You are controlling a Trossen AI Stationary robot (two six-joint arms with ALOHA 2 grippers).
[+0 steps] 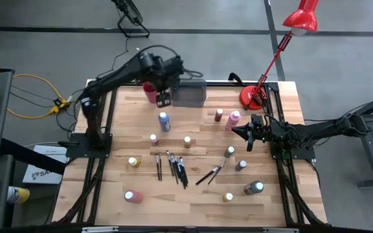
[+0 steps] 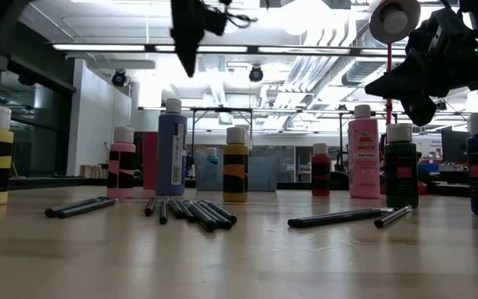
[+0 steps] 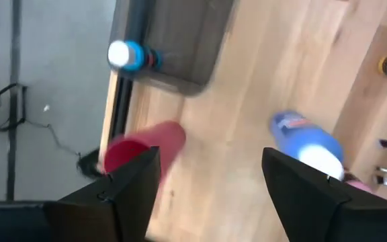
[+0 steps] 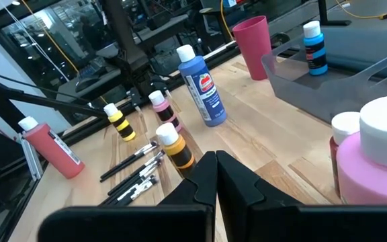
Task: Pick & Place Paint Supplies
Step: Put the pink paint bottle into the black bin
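One small blue bottle [image 3: 127, 55] stands upright inside the grey tray [image 1: 188, 94], upper centre of our overhead frame. Just beside it we see the left gripper [image 1: 163, 98], jaws partly open, holding nothing, above the red cup [image 1: 149, 92]. The right gripper [image 1: 249, 134] sits mid-right, jaws pressed together, empty, near the pink bottle [image 1: 233, 120].

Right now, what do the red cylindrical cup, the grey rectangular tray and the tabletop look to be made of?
The red cylindrical cup: probably plastic, matte, uniformly coloured thin wall. The grey rectangular tray: likely translucent plastic, since the small blue bottle standing inside shows through its wall. The tabletop: wood, pale planks with visible grain and seams.
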